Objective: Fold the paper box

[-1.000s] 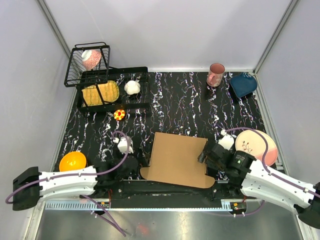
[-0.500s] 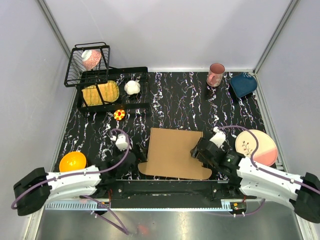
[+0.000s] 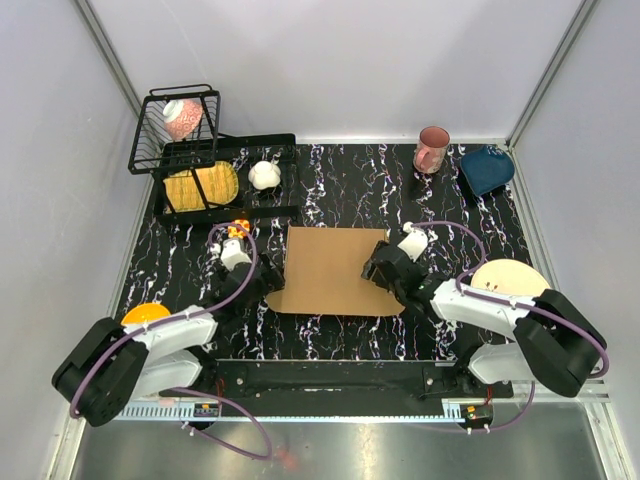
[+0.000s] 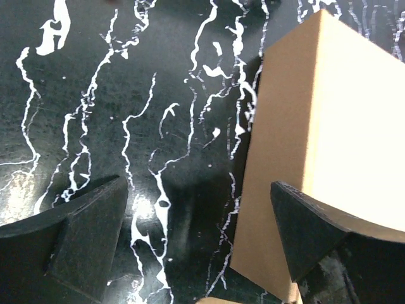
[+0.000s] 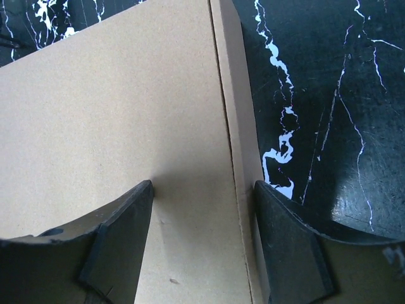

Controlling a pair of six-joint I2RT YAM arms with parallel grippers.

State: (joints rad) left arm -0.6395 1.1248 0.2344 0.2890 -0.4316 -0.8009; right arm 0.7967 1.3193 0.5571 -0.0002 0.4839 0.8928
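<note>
The paper box (image 3: 335,270), plain brown cardboard with raised side walls and its front flap still out, lies near the middle of the black, white-veined marble-patterned worktop (image 3: 350,190). The left end effector (image 3: 262,283) sits at the box's 9 o'clock edge. The left wrist view shows its black fingers (image 4: 82,240) spread wide, one above bare worktop and the other over the cardboard, with nothing clamped between them. The right end effector (image 3: 383,268) is at the box's 3 o'clock edge, also spread wide and gripping nothing. One of its fingers (image 5: 120,244) is over the main panel and the other is by the side wall. Whether any finger presses on the board cannot be told. A black wire dish rack (image 3: 142,130) stands at 10 o'clock on the worktop, a pink ribbed cup (image 3: 432,150) at 1 o'clock, and a round orange bowl (image 3: 140,313) at 8 o'clock.
</note>
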